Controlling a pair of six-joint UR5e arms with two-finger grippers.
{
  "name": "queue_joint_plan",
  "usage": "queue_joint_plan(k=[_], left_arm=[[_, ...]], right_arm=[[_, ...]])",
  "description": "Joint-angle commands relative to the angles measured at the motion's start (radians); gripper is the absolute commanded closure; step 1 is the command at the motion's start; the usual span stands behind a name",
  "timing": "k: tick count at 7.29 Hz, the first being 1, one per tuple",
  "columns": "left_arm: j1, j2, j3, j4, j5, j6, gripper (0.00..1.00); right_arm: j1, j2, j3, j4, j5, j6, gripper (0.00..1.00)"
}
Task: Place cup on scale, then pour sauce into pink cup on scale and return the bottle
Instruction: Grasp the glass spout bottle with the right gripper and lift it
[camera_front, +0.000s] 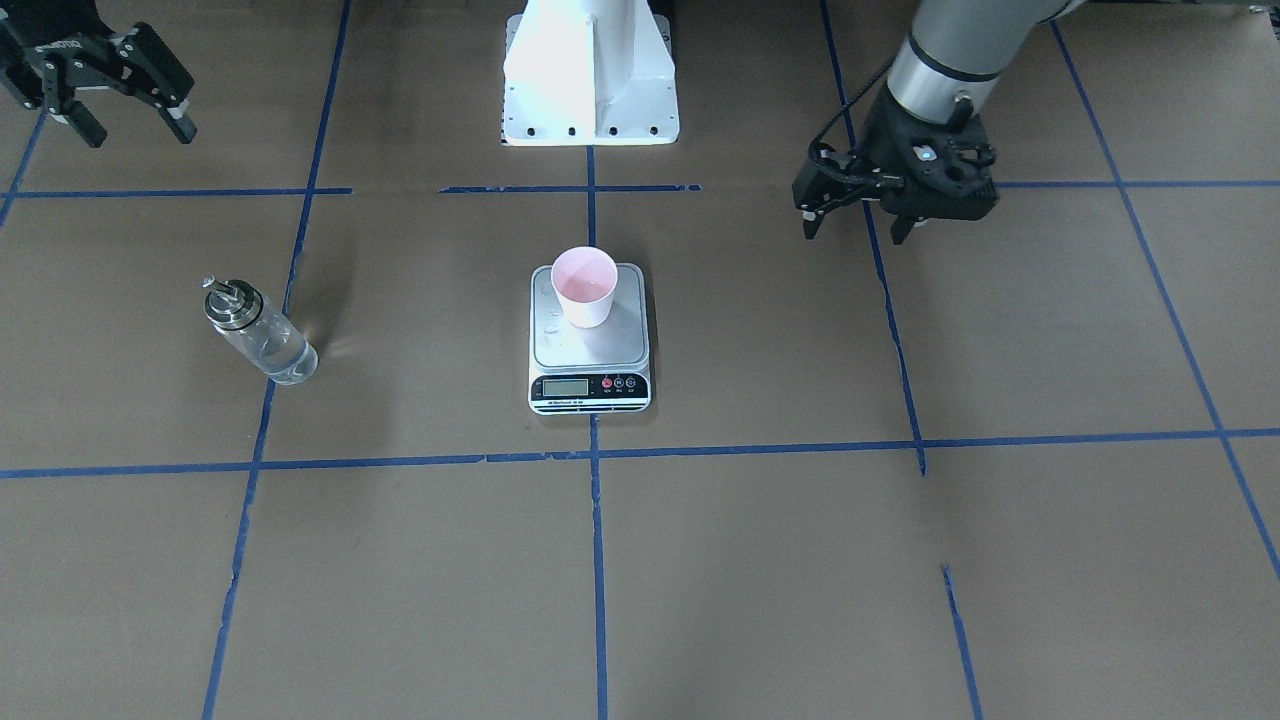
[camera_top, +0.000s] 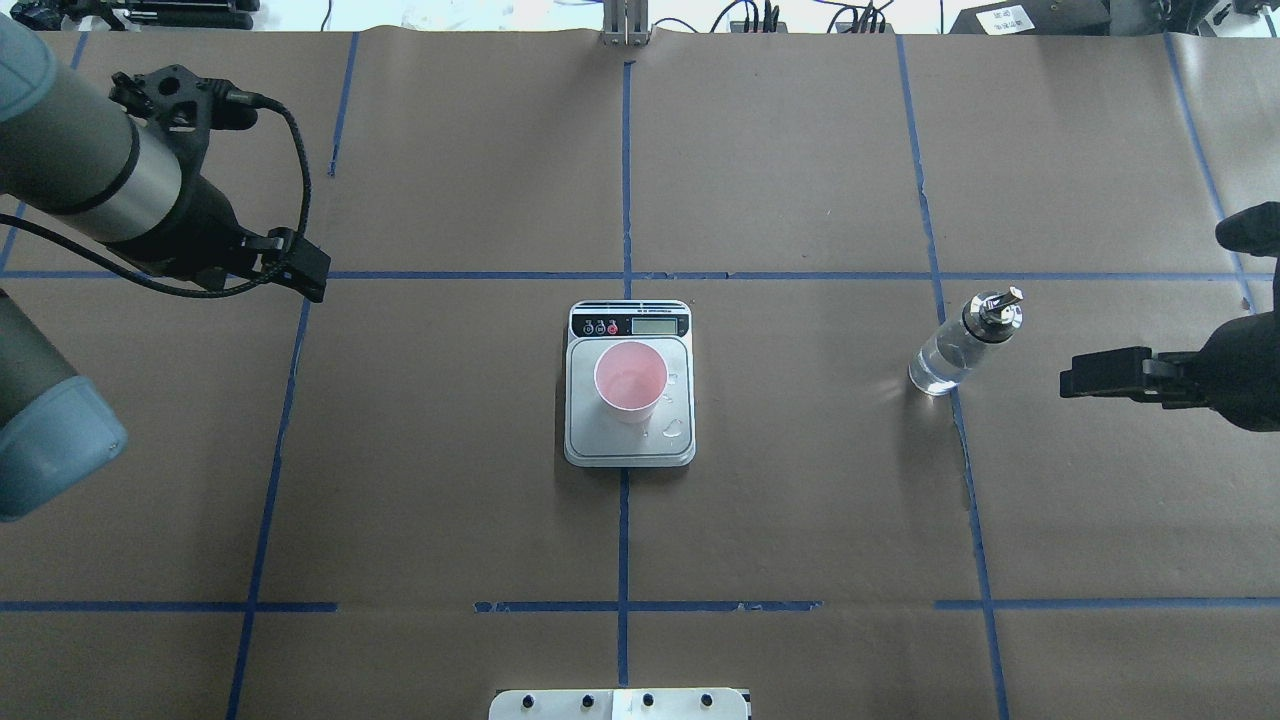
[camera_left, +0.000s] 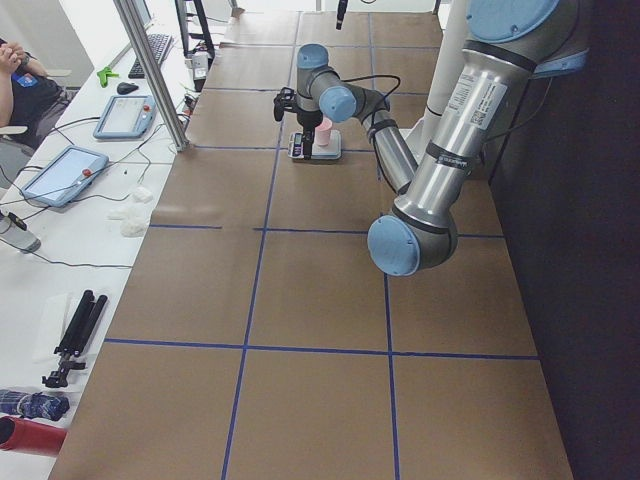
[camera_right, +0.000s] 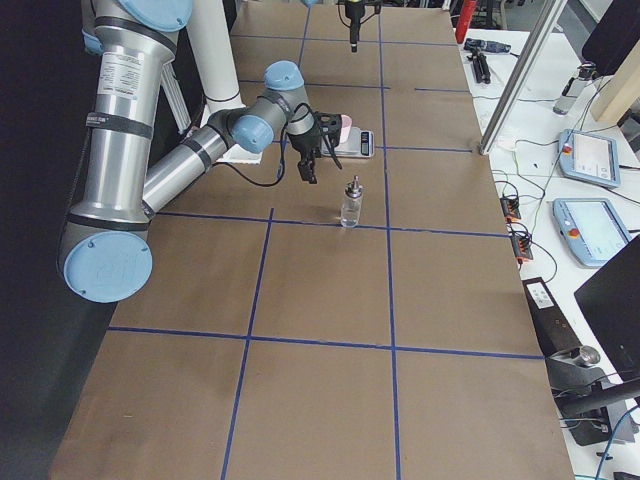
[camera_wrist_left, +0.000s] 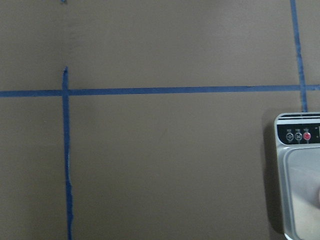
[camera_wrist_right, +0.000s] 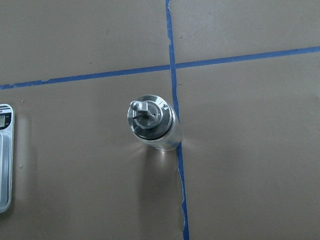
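Note:
The pale pink cup (camera_front: 585, 285) stands upright on the silver platform of the scale (camera_front: 590, 352), towards its back half; it also shows in the overhead view (camera_top: 630, 378). A few clear drops lie on the platform (camera_top: 675, 430). The clear glass bottle (camera_front: 258, 330) with its metal spout stands upright on the table on my right side, and shows in the overhead view (camera_top: 960, 345) and the right wrist view (camera_wrist_right: 152, 122). My right gripper (camera_front: 138, 132) is open and empty, off to the side of the bottle. My left gripper (camera_front: 857, 230) is open and empty, well away from the scale.
Brown paper with blue tape lines (camera_front: 595, 560) covers the table. The robot's white base (camera_front: 590, 75) stands behind the scale. The scale's edge shows in the left wrist view (camera_wrist_left: 300, 185). Tablets and cables lie on side benches (camera_right: 590, 160).

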Motion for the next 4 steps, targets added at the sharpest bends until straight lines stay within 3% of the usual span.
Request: queue_joint_plan(k=[1,3,4], left_arm=[[-0.047,0.079,-0.011,-0.007,0.002,0.156,0.00],[-0.122,0.157,-0.023,-0.012,-0.001,0.361,0.00],[-0.156,0.177,-0.018,-0.012,-0.001,0.426,0.00]], right_arm=[[-0.132,-0.139,-0.066,0.303,-0.204,0.062,0.00],[-0.264,-0.139,-0.146,0.416,-0.430,0.069,0.00],[-0.324,-0.139,-0.169,0.441,-0.494,0.086,0.00]])
